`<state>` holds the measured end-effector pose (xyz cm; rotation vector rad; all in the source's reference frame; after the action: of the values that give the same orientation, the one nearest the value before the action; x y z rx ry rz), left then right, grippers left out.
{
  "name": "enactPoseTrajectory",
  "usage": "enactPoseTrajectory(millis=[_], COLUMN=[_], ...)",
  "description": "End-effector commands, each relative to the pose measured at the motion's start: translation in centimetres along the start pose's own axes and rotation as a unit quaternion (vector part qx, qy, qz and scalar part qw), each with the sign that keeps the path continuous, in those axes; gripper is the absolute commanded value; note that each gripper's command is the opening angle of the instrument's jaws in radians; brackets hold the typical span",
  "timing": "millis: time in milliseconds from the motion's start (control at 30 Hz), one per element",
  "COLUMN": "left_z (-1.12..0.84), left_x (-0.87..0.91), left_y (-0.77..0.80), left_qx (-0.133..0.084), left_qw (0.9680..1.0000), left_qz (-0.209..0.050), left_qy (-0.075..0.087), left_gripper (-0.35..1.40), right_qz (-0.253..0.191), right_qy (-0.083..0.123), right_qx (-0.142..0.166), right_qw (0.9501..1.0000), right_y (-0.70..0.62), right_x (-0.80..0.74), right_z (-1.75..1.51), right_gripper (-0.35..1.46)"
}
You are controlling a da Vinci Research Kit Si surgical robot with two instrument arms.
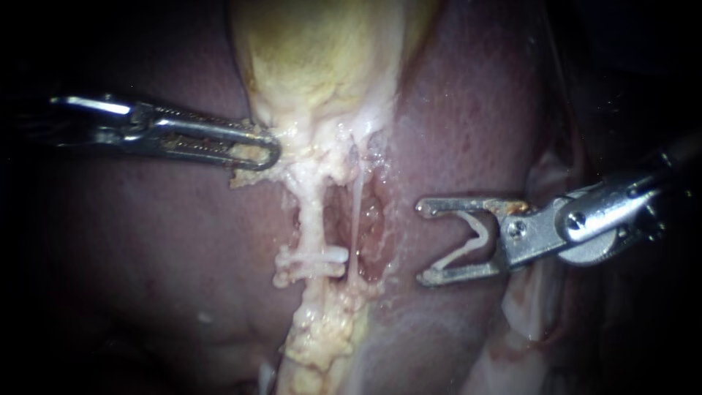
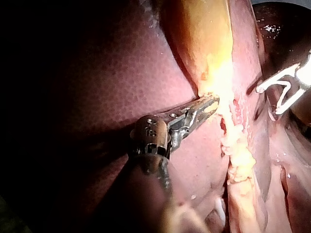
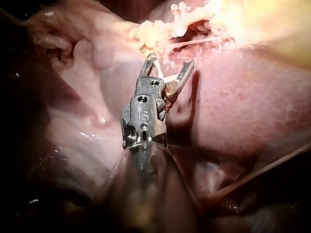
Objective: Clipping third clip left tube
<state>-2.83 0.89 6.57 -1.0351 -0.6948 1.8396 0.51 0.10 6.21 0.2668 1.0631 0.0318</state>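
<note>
Endoscope view: left tube (image 1: 311, 216) looks soft, slippery, so grip above placed clip (image 1: 314, 259); right instrument (image 1: 422, 243) spread, holding loaded clip (image 1: 461, 251), left instrument (image 1: 270, 151) pinching gallbladder (image 1: 322, 58).

The liver (image 1: 146, 278) is dark purplish-red with a fine pale stipple. The gallbladder (image 1: 322, 51) is ochre yellow, fading to cream at its neck. The left tube (image 1: 312, 219) is creamy white and is crossed by white clips (image 1: 314, 257). The right tube (image 1: 357, 212) is a thin, glassy white strand. The lumpy fat (image 1: 322, 344) is pale yellow. The left instrument (image 1: 270, 152) and right instrument (image 1: 422, 243) are bright silver, with rusty-brown smears on both. The V-shaped clip (image 1: 461, 252) in the right one is white.
</note>
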Motion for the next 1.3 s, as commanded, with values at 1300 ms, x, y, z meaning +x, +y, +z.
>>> enactPoseTrajectory(millis=[1300], left_z=[-0.79], left_x=[0.45], left_y=[0.33], left_qx=[-0.007], left_qw=[0.9988], left_qz=[-0.048], left_qy=[0.001], left_gripper=[-0.35], right_qz=[0.140], right_qy=[0.149], right_qx=[0.051], right_qw=[0.9775], right_y=[0.35], right_x=[0.23], right_z=[0.98], right_gripper=[0.49])
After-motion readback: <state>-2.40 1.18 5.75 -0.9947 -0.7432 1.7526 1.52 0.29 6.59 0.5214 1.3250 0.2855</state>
